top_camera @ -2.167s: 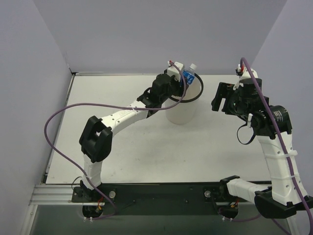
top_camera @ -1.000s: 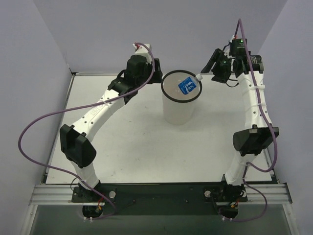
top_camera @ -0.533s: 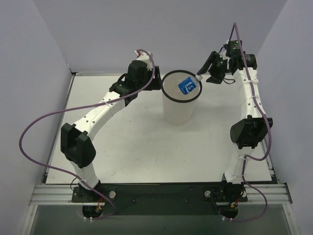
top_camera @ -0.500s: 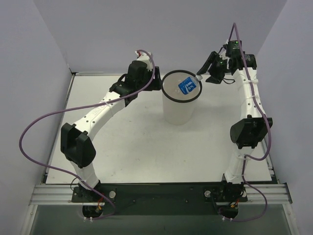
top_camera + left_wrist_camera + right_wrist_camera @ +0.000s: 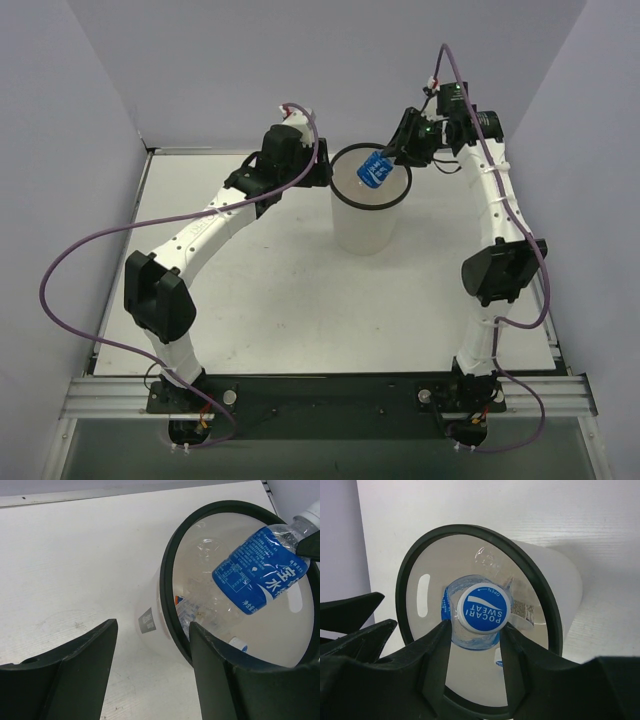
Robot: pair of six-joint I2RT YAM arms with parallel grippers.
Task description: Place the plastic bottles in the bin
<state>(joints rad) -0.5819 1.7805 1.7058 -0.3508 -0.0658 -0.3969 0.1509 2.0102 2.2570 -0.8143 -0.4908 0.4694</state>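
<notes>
- Right pincer (image 5: pixel 475 627) is clenching the blue-labelled clear plastic bottle (image 5: pixel 374 170) by its neck, base dipping into the whitish black-rimmed bin (image 5: pixel 364 232).
- Left pincer (image 5: pixel 150 675) is hanging released beside it.

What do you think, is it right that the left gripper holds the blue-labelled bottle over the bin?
Not quite: the right gripper holds the blue-labelled bottle over the bin, as the right wrist view shows; the left gripper is open and empty.

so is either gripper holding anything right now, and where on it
The right gripper pinches the clear blue-labelled plastic bottle by its neck; left gripper empty.
</notes>
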